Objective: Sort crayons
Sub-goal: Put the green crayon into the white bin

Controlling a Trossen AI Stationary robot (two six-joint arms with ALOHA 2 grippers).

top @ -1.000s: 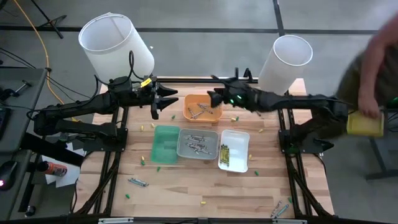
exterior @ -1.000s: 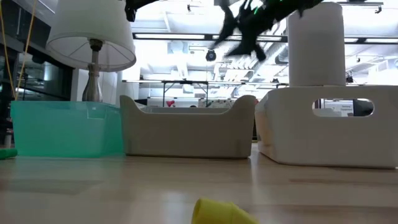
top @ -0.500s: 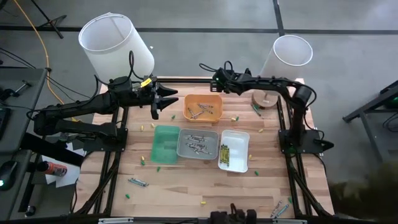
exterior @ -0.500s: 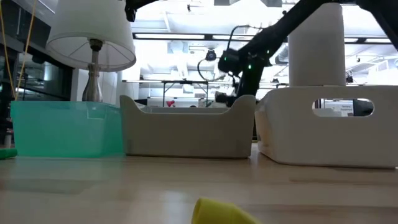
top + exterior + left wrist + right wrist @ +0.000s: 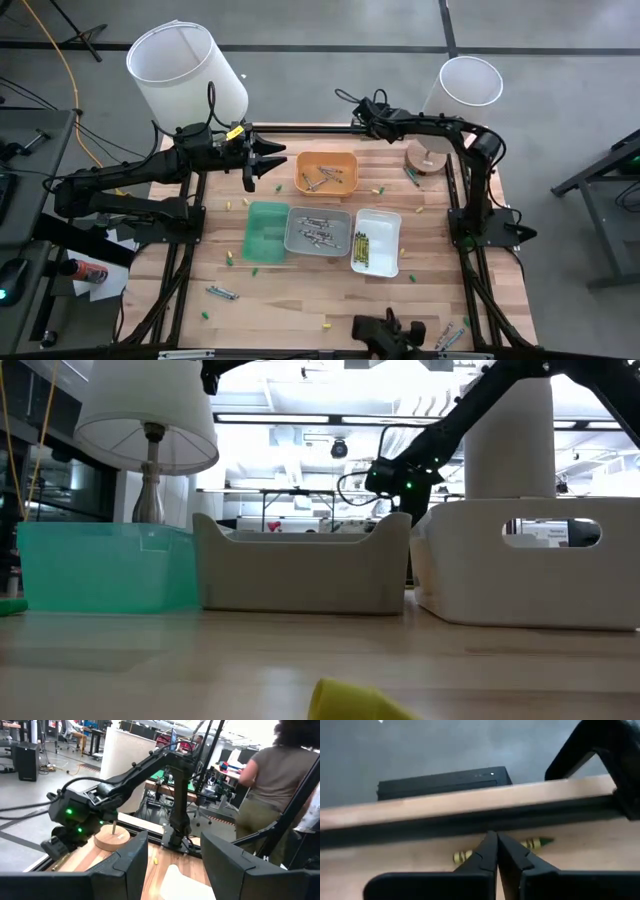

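Closed, empty right gripper (image 5: 495,851) at the wooden table's (image 5: 300,300) far edge, above a green paper-wrapped crayon (image 5: 532,843); left gripper (image 5: 268,163) open

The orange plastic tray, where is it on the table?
In the high view the orange plastic tray sits near the table's far edge, just behind the grey tray, between the two arms.

Grey floor (image 5: 330,30) — 2 white lamps (image 5: 185,65), wood table (image 5: 290,290).
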